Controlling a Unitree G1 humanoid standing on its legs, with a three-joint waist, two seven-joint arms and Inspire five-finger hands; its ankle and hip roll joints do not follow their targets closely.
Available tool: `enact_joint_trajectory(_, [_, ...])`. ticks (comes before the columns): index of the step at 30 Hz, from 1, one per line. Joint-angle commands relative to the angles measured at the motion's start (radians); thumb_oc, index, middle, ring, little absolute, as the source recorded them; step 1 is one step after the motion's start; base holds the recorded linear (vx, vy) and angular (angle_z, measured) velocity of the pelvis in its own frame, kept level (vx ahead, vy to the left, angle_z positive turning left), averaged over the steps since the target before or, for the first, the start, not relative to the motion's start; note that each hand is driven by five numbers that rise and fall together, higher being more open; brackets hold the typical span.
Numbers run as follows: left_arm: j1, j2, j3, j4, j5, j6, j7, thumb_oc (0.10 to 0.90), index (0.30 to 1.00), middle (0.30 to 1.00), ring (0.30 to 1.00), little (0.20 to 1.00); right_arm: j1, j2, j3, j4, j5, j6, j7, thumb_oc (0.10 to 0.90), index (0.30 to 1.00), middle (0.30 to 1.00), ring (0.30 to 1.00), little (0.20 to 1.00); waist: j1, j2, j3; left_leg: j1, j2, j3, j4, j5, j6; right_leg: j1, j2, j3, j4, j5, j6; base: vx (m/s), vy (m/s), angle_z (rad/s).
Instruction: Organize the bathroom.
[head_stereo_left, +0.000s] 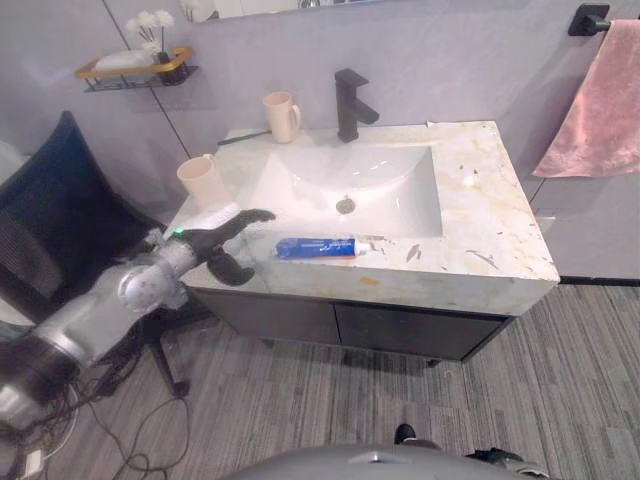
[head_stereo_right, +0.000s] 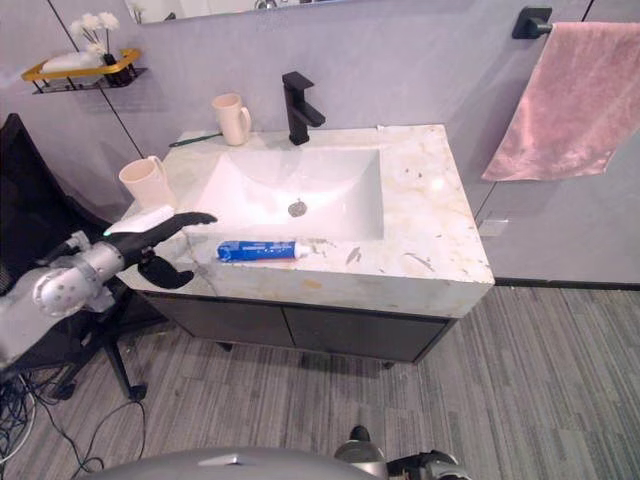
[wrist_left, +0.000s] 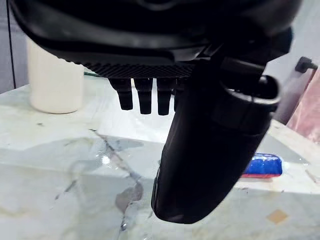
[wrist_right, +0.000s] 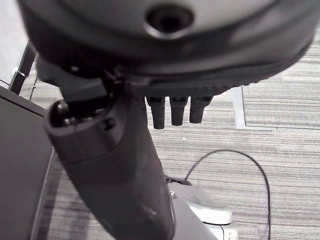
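Observation:
A blue toothpaste tube (head_stereo_left: 315, 247) lies flat on the marble countertop (head_stereo_left: 480, 200), at the front edge just before the white sink basin (head_stereo_left: 350, 180). My left hand (head_stereo_left: 225, 240) hovers over the counter's front left corner. Its straight fingers point toward the tube, a short gap away, and it is open and holding nothing. Past the thumb (wrist_left: 200, 165) in the left wrist view, the tube (wrist_left: 262, 166) shows. One cream cup (head_stereo_left: 203, 180) stands just behind my left hand, another (head_stereo_left: 283, 115) at the back by the black faucet (head_stereo_left: 350, 103). My right hand (wrist_right: 115, 165) hangs open over the floor.
A green toothbrush (head_stereo_left: 240, 137) lies at the counter's back left. A pink towel (head_stereo_left: 600, 100) hangs on the right wall. A wall shelf (head_stereo_left: 135, 65) with flowers is up left. A black chair (head_stereo_left: 50, 230) stands left of the vanity.

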Motion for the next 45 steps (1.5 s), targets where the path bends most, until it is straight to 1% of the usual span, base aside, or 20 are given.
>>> enact_joint_trajectory(1, [-0.079,0.027,0.140,-0.029,0.069,0.011,0.143,0.800,0.900,0.900,0.900,0.900,-0.052,-0.007,-0.003,0.029,-0.005,-0.003,-0.012,0.800,0.900,0.900,0.900,0.900,-0.016,-0.024,-0.012,-0.025,-0.055,0.110,0.027,-0.036,0.061,0.025,0.021,0.065,0.078,-0.204,0.043,0.00,0.000,0.00])
enact_joint_trajectory(4, [-0.076,-0.002,0.134,-0.016,0.087,0.007,0.125,0.800,0.900,0.900,0.900,0.900,-0.046,-0.003,-0.003,0.024,-0.011,-0.008,-0.015,0.800,0.900,0.900,0.900,0.900,-0.022,-0.025,-0.010,-0.031,-0.054,0.115,0.033,-0.036,0.061,0.019,0.019,0.066,0.083,-0.204,0.043,0.00,0.000,0.00])
enact_joint_trajectory(5, [-0.081,-0.016,0.122,-0.011,0.107,0.027,0.117,0.800,0.900,0.900,0.900,0.900,-0.044,-0.001,0.001,0.020,-0.014,-0.010,-0.017,0.800,0.900,0.900,0.900,0.900,-0.026,-0.025,-0.009,-0.032,-0.054,0.117,0.033,-0.037,0.061,0.017,0.018,0.067,0.084,-0.205,0.043,0.00,0.000,0.00])
enact_joint_trajectory(10, [-0.106,-0.045,0.087,0.010,0.131,0.056,0.112,0.800,0.900,0.900,0.900,0.900,-0.042,0.001,0.006,0.015,-0.024,-0.010,-0.016,0.800,0.900,0.900,0.900,0.900,-0.035,-0.028,-0.011,-0.030,-0.056,0.122,0.032,-0.039,0.064,0.015,0.017,0.068,0.085,-0.205,0.044,0.00,0.000,0.00])
enact_joint_trajectory(11, [-0.122,-0.061,0.065,0.029,0.145,0.070,0.108,0.800,0.900,0.900,0.900,0.900,-0.043,0.004,0.009,0.015,-0.025,-0.010,-0.015,0.800,0.900,0.900,0.900,0.900,-0.040,-0.029,-0.012,-0.030,-0.056,0.125,0.032,-0.040,0.065,0.014,0.017,0.069,0.085,-0.205,0.045,0.00,0.000,0.00])
enact_joint_trajectory(14, [-0.149,-0.088,0.032,0.059,0.140,0.073,0.090,0.800,0.900,0.900,0.900,0.900,-0.045,0.008,0.016,0.013,-0.025,-0.006,-0.015,0.800,0.900,0.900,0.900,0.900,-0.048,-0.031,-0.013,-0.030,-0.055,0.131,0.031,-0.040,0.065,0.010,0.017,0.072,0.086,-0.205,0.046,0.00,0.000,0.00])
enact_joint_trajectory(20, [-0.181,-0.135,-0.016,0.102,0.177,0.107,0.127,0.800,0.900,0.900,0.900,0.900,-0.042,0.014,0.031,0.004,-0.021,-0.005,-0.021,0.800,0.900,0.900,0.900,0.900,-0.061,-0.032,-0.014,-0.032,-0.054,0.142,0.037,-0.042,0.065,0.006,0.019,0.078,0.087,-0.204,0.046,0.00,-0.005,-0.02])
enact_joint_trajectory(26, [-0.212,-0.173,-0.052,0.158,0.193,0.099,0.166,0.800,0.900,0.900,0.900,0.900,-0.041,0.021,0.037,0.003,-0.021,-0.007,-0.023,0.800,0.900,0.900,0.900,0.900,-0.074,-0.033,-0.016,-0.032,-0.055,0.152,0.041,-0.046,0.067,0.004,0.020,0.085,0.089,-0.205,0.045,0.00,-0.004,-0.02])
enact_joint_trajectory(29, [-0.224,-0.188,-0.062,0.173,0.201,0.109,0.179,0.800,0.900,0.900,0.900,0.900,-0.040,0.024,0.042,0.003,-0.019,-0.006,-0.026,0.800,0.900,0.900,0.900,0.900,-0.079,-0.033,-0.018,-0.032,-0.054,0.155,0.044,-0.047,0.067,0.002,0.021,0.090,0.090,-0.205,0.045,0.02,-0.013,-0.05])
enact_joint_trajectory(38, [-0.234,-0.198,-0.056,0.198,0.218,0.112,0.228,0.800,0.900,0.900,0.900,0.900,-0.031,0.022,0.041,-0.001,-0.038,-0.008,-0.025,0.800,0.900,0.900,0.900,0.900,-0.086,-0.032,-0.020,-0.035,-0.054,0.161,0.055,-0.050,0.066,0.003,0.025,0.097,0.091,-0.207,0.040,0.00,-0.001,-0.01])
enact_joint_trajectory(39, [-0.235,-0.195,-0.054,0.208,0.220,0.105,0.253,0.800,0.900,0.900,0.900,0.900,-0.031,0.022,0.043,0.000,-0.036,-0.009,-0.025,0.800,0.900,0.900,0.900,0.900,-0.085,-0.033,-0.021,-0.036,-0.054,0.160,0.056,-0.050,0.066,0.003,0.026,0.097,0.093,-0.210,0.039,0.00,0.000,0.00])
enact_joint_trajectory(45, [-0.229,-0.187,-0.036,0.214,0.210,0.070,0.289,0.800,0.900,0.900,0.900,0.900,-0.029,0.023,0.043,0.001,-0.034,-0.012,-0.028,0.800,0.900,0.900,0.900,0.900,-0.080,-0.033,-0.021,-0.035,-0.054,0.155,0.058,-0.050,0.065,0.004,0.027,0.094,0.097,-0.211,0.037,0.00,0.000,0.00])
